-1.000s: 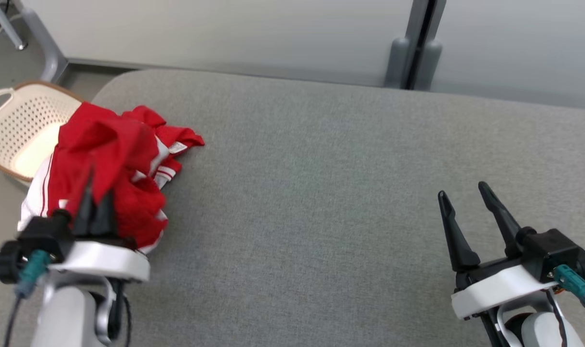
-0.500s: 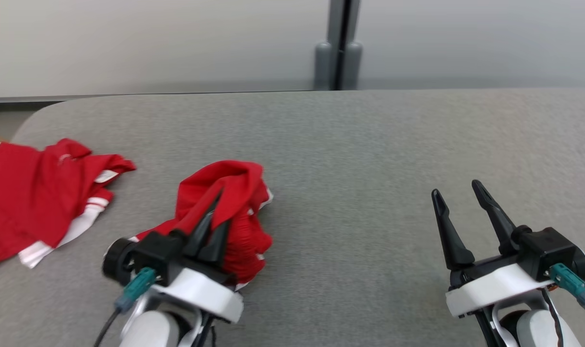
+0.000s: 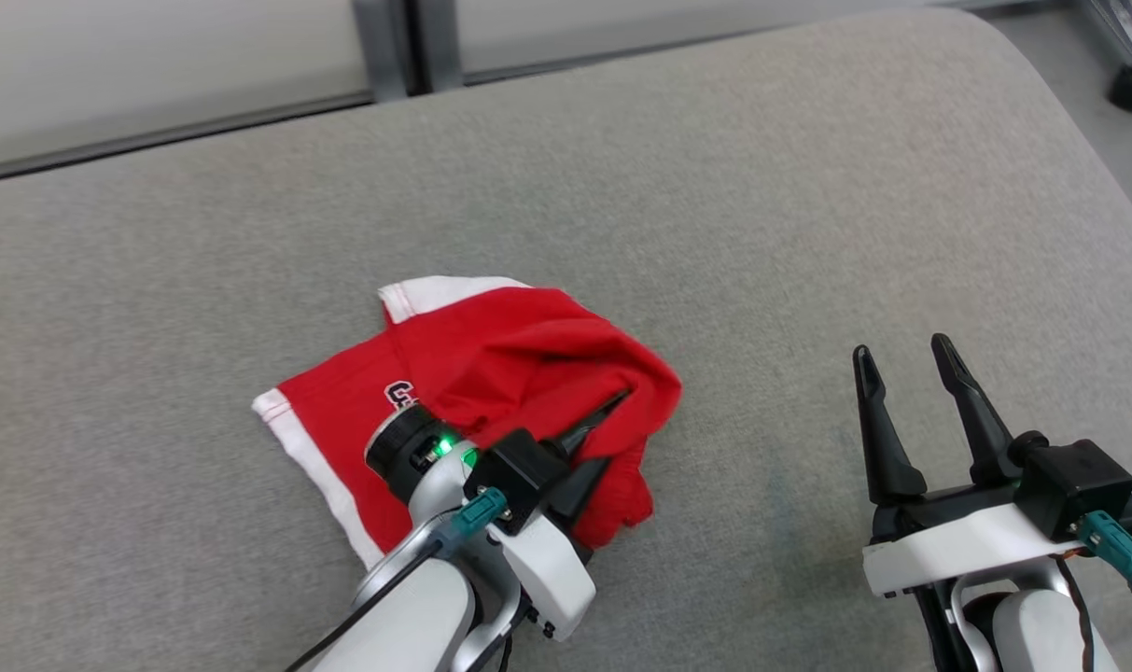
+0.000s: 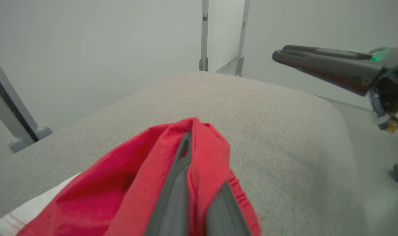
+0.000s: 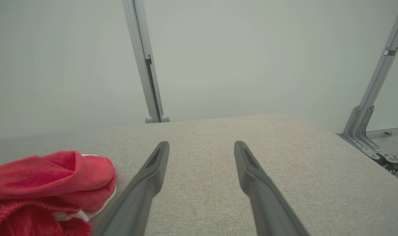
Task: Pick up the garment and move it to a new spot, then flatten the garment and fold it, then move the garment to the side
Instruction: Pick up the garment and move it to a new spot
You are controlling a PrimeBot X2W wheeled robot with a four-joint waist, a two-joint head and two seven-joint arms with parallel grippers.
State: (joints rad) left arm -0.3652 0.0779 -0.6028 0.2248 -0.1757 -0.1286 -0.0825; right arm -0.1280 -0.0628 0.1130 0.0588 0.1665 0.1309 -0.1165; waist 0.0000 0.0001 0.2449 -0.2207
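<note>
The left gripper [image 3: 595, 439] is seen at the lower centre of the head view, its fingers closed on a fold of the red garment [image 3: 519, 364]. In the left wrist view the gripper [image 4: 199, 183] is shown with red cloth [image 4: 120, 183] pinched between the two fingers and draped over them. A green light [image 3: 444, 448] is lit on the wrist.

The garment is bunched just left of centre on the grey surface [image 3: 715, 187]. Its lower left part is spread flat, and its right part is lifted into a hump over the fingers. White trim [image 3: 314, 457] is seen along the left edge and at the top, and black lettering [image 3: 398, 397] is partly hidden by the wrist.

The right gripper [image 3: 904, 359] is held at the lower right, fingers spread apart and nothing between them, well clear of the garment. In the right wrist view the same gripper [image 5: 202, 146] is seen above bare surface [image 5: 284, 164], with the garment [image 5: 38, 177] at the lower left.
</note>
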